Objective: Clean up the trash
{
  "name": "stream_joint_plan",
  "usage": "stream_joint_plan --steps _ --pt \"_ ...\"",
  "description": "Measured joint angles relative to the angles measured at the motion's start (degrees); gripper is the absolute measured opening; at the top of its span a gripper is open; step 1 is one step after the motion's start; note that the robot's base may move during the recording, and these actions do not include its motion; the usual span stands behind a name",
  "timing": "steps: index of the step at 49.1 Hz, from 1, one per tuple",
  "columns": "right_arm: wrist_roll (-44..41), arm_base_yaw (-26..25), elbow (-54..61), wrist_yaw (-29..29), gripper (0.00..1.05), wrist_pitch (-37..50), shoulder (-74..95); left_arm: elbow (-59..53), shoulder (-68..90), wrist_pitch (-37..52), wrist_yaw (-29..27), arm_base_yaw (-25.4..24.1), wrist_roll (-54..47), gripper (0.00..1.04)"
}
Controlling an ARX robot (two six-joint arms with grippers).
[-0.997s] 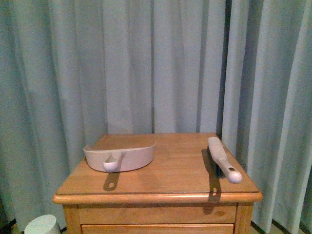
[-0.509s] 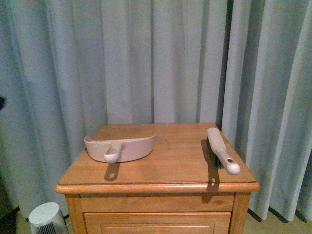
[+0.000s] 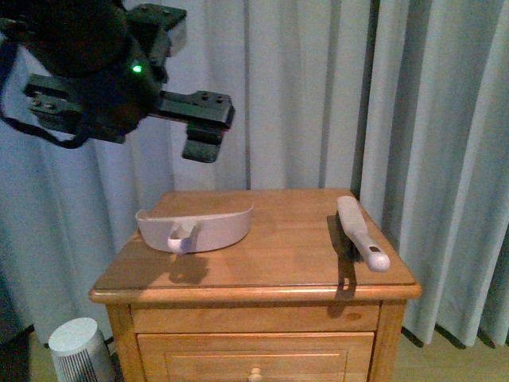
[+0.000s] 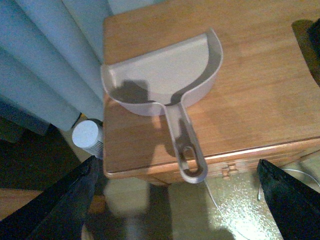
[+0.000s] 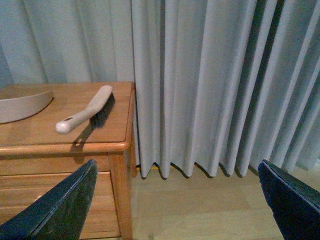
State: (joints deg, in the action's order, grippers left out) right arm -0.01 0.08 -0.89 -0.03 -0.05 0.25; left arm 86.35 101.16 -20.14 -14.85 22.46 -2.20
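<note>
front view and both wrist views: no trash in sight, so place unknown. by judgement, if a tissue wad: light, soft, crushable, no slip; best pinched across the bulk, or swept. no long axis or heading to tell while unseen. on stand (image 3: 278, 267): pan (image 3: 199, 227) at left, handle pointing near and past the near edge; brush (image 3: 359, 235) at right, long axis near-to-far, handle end near. left gripper (image 3: 208, 127) high above pan, jaws spread wide, holding nothing. right gripper (image 5: 176, 162) off right of stand, jaws wide apart, empty.
</note>
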Motion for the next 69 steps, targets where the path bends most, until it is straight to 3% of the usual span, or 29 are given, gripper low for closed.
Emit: stream_joint_plan --steps 28,48,69 --pt "0.0 0.0 0.0 0.0 0.97 0.0 0.0 26.4 26.7 -12.3 1.3 -0.2 7.7 0.97" --pt "0.0 0.0 0.0 0.0 0.97 0.0 0.0 27.3 31.7 -11.1 1.5 -3.8 8.2 0.97" --pt "0.0 0.0 0.0 0.0 0.97 0.0 0.0 25.8 33.2 -7.8 2.7 -4.5 7.2 0.97"
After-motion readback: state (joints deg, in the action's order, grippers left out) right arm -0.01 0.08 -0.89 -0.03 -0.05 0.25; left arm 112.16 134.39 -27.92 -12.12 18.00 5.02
